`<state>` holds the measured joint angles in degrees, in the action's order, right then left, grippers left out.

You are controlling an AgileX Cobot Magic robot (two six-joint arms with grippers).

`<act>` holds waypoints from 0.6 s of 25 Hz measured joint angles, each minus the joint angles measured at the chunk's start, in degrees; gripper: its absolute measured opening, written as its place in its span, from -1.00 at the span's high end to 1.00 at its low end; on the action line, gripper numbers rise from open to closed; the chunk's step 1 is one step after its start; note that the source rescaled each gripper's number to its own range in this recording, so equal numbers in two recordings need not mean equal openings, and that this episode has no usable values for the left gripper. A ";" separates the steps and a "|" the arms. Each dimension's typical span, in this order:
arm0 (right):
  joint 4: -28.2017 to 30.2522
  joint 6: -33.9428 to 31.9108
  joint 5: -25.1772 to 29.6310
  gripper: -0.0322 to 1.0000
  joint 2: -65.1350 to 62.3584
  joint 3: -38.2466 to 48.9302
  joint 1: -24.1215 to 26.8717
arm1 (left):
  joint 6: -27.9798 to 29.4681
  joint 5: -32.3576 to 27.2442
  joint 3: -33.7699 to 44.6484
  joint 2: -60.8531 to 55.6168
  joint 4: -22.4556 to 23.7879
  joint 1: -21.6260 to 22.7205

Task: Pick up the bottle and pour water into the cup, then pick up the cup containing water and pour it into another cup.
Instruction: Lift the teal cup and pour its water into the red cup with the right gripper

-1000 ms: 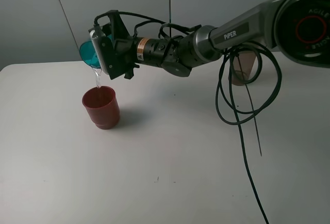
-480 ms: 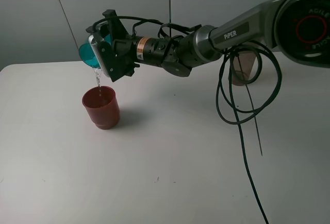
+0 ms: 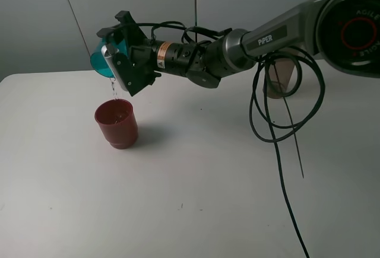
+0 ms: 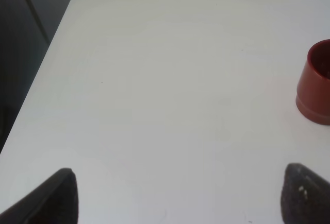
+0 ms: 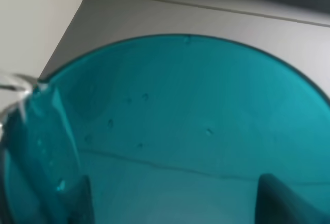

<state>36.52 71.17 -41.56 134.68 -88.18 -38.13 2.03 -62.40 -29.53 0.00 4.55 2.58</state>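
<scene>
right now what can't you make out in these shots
- Bottle: only a brownish shape behind the right arm's cables, exterior view.
- Water level in the red cup: its wall hides it; cut by the edge in the left wrist view.
- Right gripper: its body covers the pads on the teal cup.
- Left gripper: only two dark tips show.

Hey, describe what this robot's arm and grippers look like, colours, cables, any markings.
The right arm is dark grey metal lettered PIPER, with a gold-orange band near the wrist, a red ring on its round shoulder joint, and black cables looping down. Its right gripper is black with a silver finger. The left gripper shows two black fingertips.
</scene>
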 joint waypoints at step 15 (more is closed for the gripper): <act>0.47 2.00 -0.92 0.78 -0.10 0.00 0.00 | 0.00 0.00 0.00 0.00 0.00 0.00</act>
<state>36.99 73.16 -42.49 134.58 -88.18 -38.13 2.03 -62.40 -29.53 0.00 4.55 2.58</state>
